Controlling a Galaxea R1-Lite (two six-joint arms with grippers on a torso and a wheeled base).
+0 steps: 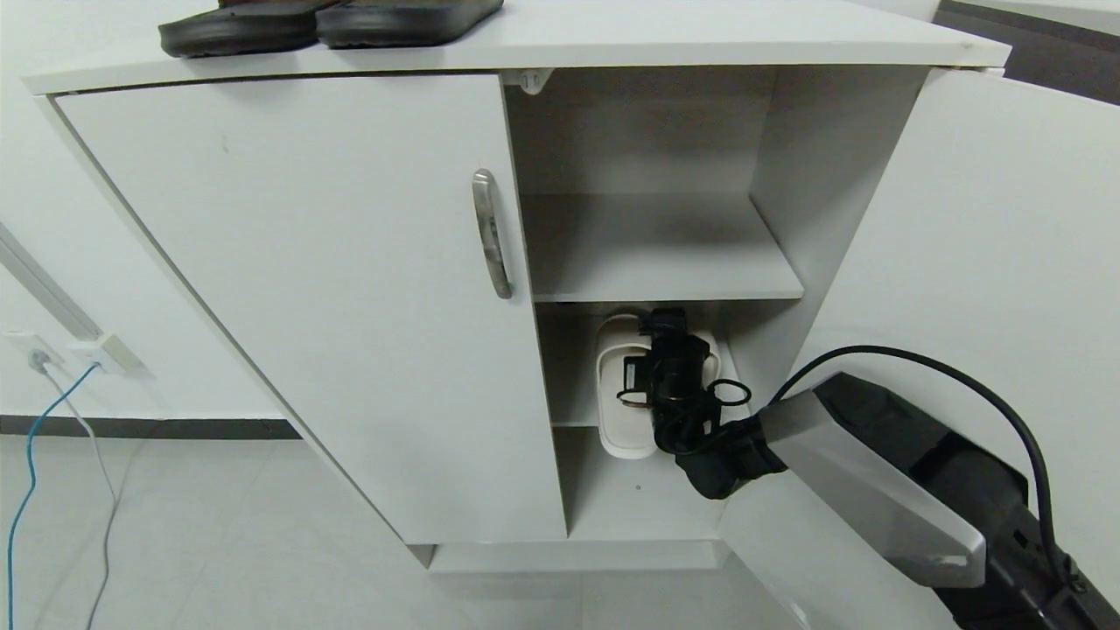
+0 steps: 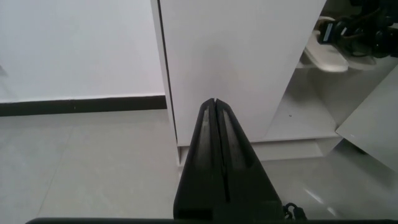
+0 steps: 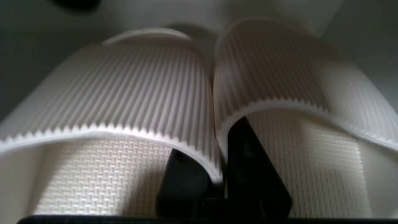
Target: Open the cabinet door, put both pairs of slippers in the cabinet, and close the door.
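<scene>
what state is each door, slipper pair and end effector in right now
right cabinet door, open
left cabinet door, shut
white slippers, inside cabinet, gripped
dark slippers, on cabinet top
right end effector, shut on white slippers
left end effector, shut

One cabinet [image 1: 525, 39]. Two doors: shut door [image 1: 306, 289], open door [image 1: 989, 262]. One handle [image 1: 492, 234]. Two shelves inside: upper shelf [image 1: 656, 254], lower shelf [image 1: 573, 420]. Four slippers in all: two dark slippers [image 1: 254, 31] on top, two white slippers [image 1: 617, 385] inside. Two grippers: left gripper [image 2: 214, 106], right gripper [image 3: 221, 177]. Two wall sockets [image 1: 105, 353]. Two cables: blue cable [image 1: 32, 464], grey cable [image 1: 112, 507].
</scene>
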